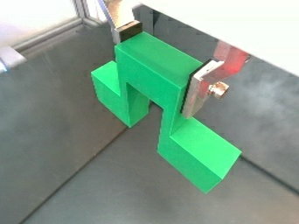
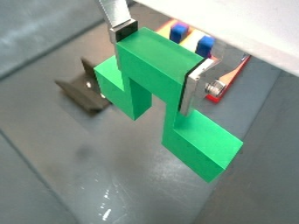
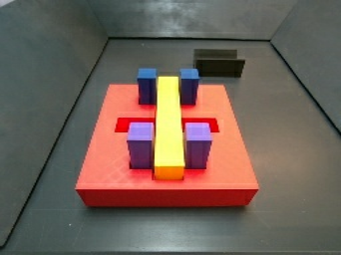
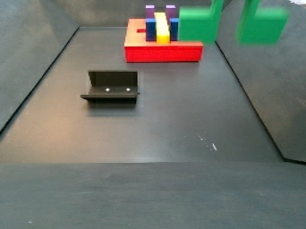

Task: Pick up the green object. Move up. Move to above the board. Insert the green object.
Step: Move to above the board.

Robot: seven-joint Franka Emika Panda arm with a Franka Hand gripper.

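My gripper (image 1: pixel 162 66) (image 2: pixel 159 63) is shut on the raised middle of the green object (image 1: pixel 149 87) (image 2: pixel 152 79), both silver fingers pressed to its sides. The piece hangs in the air above the grey floor. In a side view only its two green feet (image 4: pixel 233 20) show at the upper right, beside and above the board (image 4: pixel 164 49); the gripper itself is out of that frame. The red board (image 3: pixel 167 149) carries blue blocks (image 3: pixel 168 84), purple blocks (image 3: pixel 168 142) and a long yellow bar (image 3: pixel 170 125). A corner of the board (image 2: pixel 229 72) shows behind the piece.
The dark L-shaped fixture (image 4: pixel 111 88) (image 2: pixel 84 87) stands on the floor left of centre. Seen from the other side, it lies behind the board by the back wall. Grey walls (image 3: pixel 54 90) enclose the floor on all sides.
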